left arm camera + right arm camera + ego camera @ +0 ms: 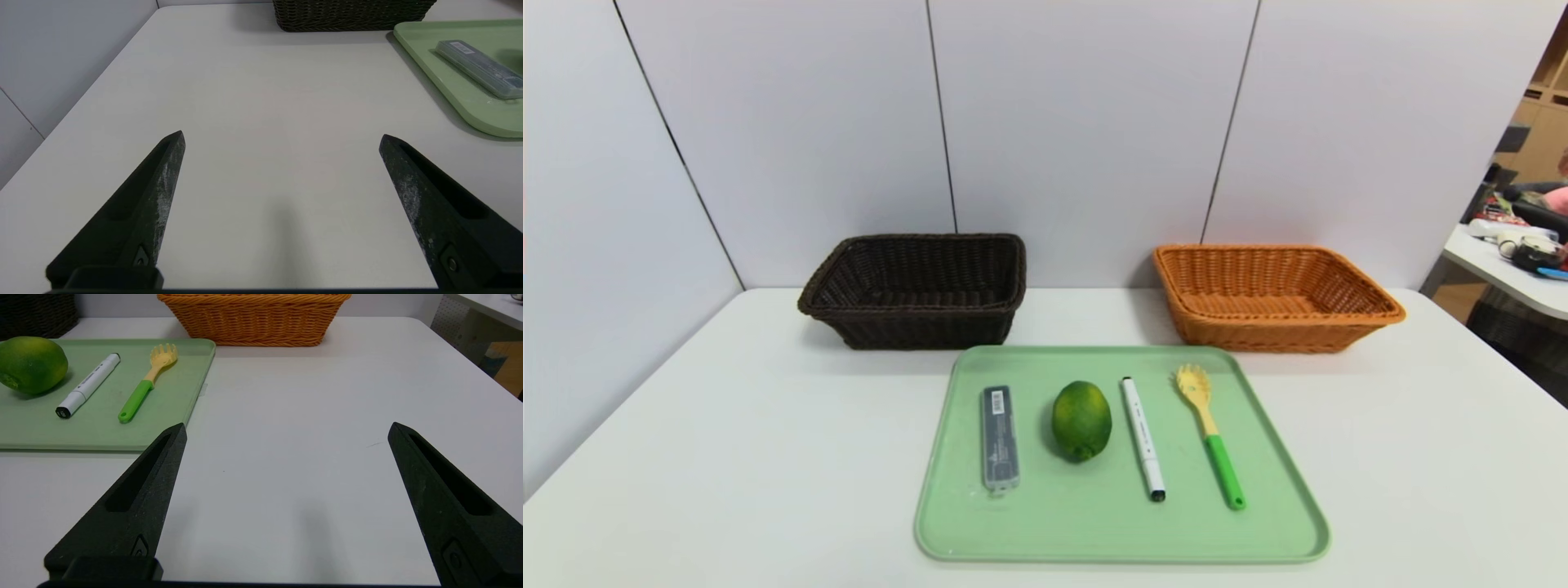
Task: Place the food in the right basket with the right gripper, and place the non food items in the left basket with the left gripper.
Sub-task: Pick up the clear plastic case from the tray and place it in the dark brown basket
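On the white table [768,457], 1 pale green rectangular tray [1123,531] is carrying 1 glossy green lime [1081,420], 1 yellow pasta spoon with green handle [1209,416], 1 slim dark grey case [1000,437] and 1 white black-tipped marker [1143,437]. Behind it, 1 dark brown woven basket [923,327] and 1 orange-tan wicker basket [1270,333] are sitting (both empty-bottomed). The black left gripper [282,141] and black right gripper [289,426] are hovering beside the tray, spread wide, gripping nothing.

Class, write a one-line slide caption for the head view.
Lime, marker, case and pasta spoon await sorting on a green tray.
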